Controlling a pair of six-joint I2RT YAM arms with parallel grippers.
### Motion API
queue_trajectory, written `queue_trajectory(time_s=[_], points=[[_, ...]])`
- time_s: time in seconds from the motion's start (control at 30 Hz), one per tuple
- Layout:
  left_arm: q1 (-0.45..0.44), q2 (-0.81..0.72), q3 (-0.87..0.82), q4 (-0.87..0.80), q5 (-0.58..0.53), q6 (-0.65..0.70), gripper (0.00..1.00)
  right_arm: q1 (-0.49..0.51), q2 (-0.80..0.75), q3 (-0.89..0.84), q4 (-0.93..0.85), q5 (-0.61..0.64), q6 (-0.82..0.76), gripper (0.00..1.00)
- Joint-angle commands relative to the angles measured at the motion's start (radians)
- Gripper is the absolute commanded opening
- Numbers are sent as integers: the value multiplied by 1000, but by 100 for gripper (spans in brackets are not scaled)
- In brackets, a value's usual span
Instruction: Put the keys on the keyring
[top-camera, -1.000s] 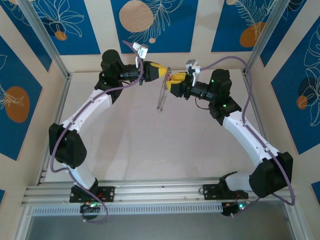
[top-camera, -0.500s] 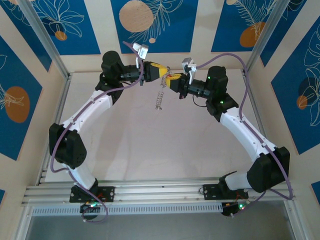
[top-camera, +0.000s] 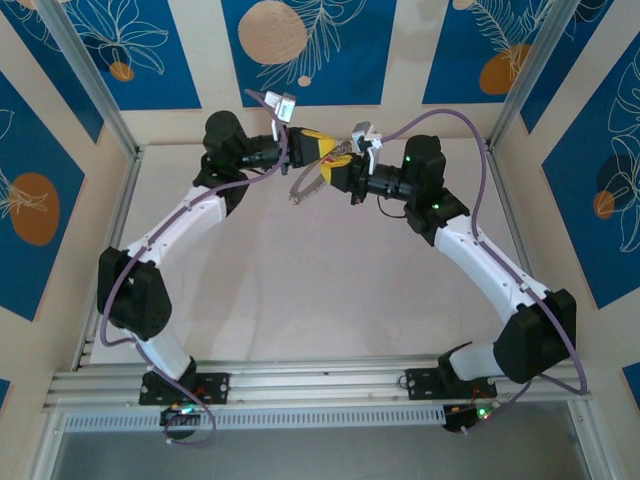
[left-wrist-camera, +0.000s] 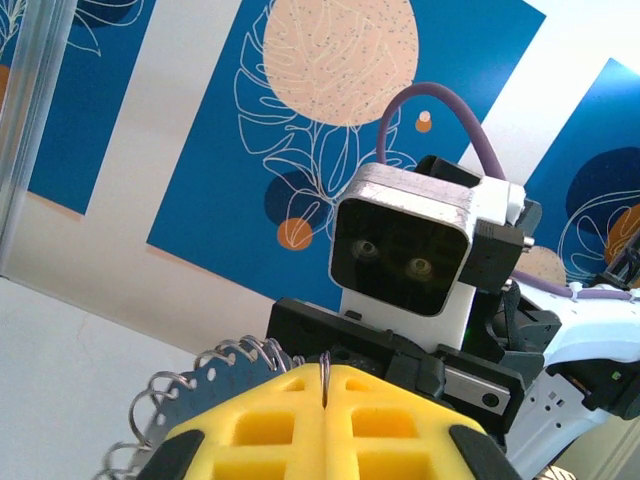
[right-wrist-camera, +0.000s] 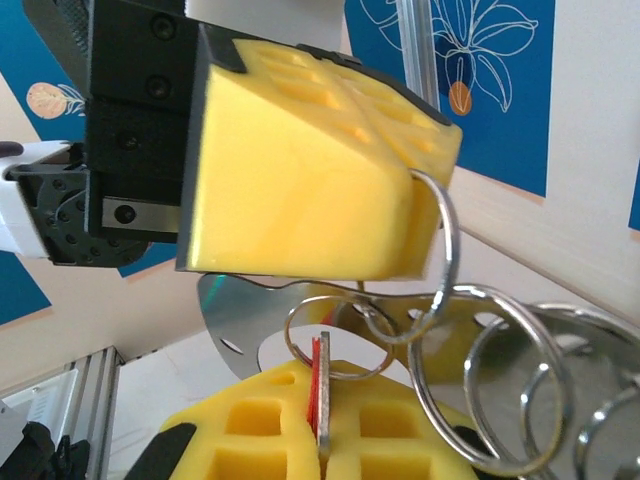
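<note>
Your key (right-wrist-camera: 319, 372) is clamped edge-on in the closed right pincer (right-wrist-camera: 322, 425), with only a thin red sliver standing up out of the grip. The keyring (top-camera: 303, 186) is pinched in the closed left pincer (left-wrist-camera: 325, 388). One loop pokes out just above the key, and the rest trails down over the tabletop (top-camera: 300, 290). Both pincers meet in the air, near the far edge.

The main worry is how little of the key is free. I cannot tell where its hole sits; if it is buried in the grip, the loop has nothing to enter. Bring the two pincers closer and their yellow faces may collide first. That could twist the key or squeeze it out, and so small a thing would drop to the tabletop. Several loops crowd around the key, so you could thread or snag the wrong one. The hanging part of the keyring may also swing and pull the held loop off line.
</note>
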Motion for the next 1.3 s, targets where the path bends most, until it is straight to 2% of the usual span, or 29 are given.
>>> queue_trajectory(time_s=[0.0,0.27,0.8,1.27], points=[[-6,-48,-5,98,-63,-17,0,2,7,7,-30,-18,1,0],[-7,-54,-36,143,-97,-53,0,-35,-9,-32,39,-15,65,0],[-8,-54,-40,130,-88,-45,0,-68,-54,-6,-49,-8,27,0],[-18,-56,-32,49,-63,15,0,-83,-10,195,-348,-39,-139,0]])
